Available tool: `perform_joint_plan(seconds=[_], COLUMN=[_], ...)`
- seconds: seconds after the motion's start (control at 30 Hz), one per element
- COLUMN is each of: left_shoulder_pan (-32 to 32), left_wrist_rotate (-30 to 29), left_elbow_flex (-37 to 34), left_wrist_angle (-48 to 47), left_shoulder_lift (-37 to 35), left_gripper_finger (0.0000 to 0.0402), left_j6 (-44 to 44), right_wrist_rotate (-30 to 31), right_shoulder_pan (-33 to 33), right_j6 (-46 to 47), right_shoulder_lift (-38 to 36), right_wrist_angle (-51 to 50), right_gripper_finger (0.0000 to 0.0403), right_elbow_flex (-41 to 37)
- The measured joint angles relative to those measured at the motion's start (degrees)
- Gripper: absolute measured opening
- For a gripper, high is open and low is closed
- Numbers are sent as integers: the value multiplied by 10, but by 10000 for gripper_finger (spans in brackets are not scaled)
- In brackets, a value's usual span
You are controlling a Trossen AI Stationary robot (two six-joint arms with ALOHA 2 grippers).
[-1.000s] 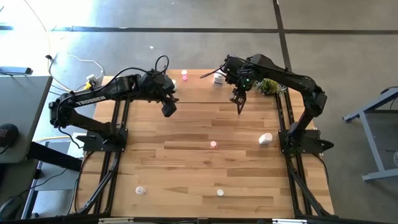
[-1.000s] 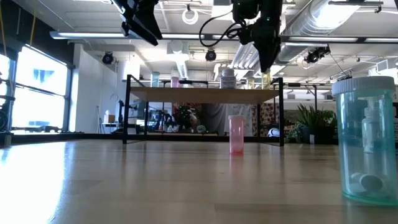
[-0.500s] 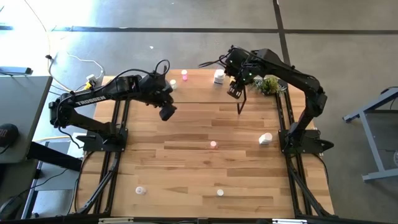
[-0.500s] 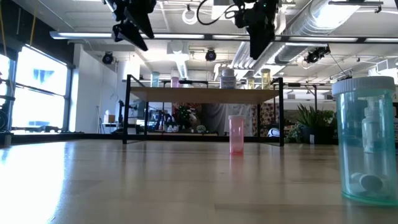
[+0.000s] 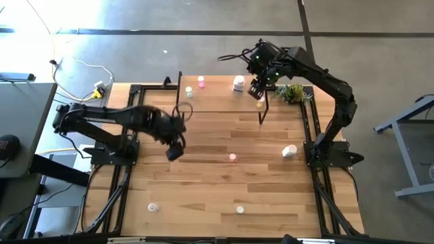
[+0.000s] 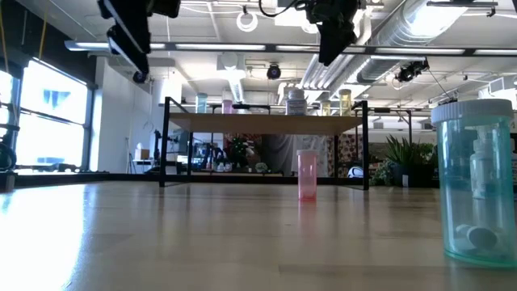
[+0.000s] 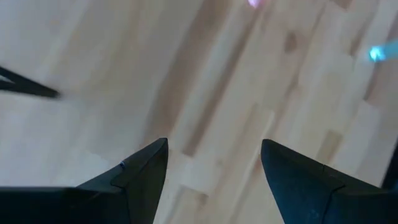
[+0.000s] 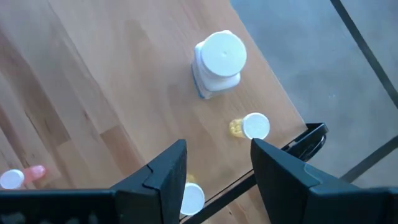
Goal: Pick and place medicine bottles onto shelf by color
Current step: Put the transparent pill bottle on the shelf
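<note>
From above, your right gripper (image 5: 257,89) hangs over the shelf (image 5: 224,95). Low view: a pink bottle (image 6: 307,175) stands upright before the shelf. Your left gripper (image 7: 211,168) is spread, empty. Right wrist: fingers parted, empty, above the small yellow bottles with white caps (image 8: 219,62).

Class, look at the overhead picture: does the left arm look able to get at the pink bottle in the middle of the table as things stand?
Probably yes. The left gripper is open, above bare wood beside the pink bottle, and nothing stands between them.
</note>
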Motion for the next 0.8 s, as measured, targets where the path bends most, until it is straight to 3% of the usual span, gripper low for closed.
perform_joint_plan(seconds=[0.37,0.8], left_shoulder_pan=[-184,-443], left_wrist_rotate=[-21,-110], left_elbow_flex=[-16,-16], left_wrist_angle=[-27,-27], left_shoulder_lift=[0,8], left_gripper_finger=[248,247], left_j6=[-141,-345], right_wrist_rotate=[-5,-10], right_shoulder_pan=[3,67], right_j6=[71,133], right_shoulder_lift=[0,0], right_wrist_angle=[-30,-62], right_gripper_finger=[170,170], right_elbow_flex=[1,1])
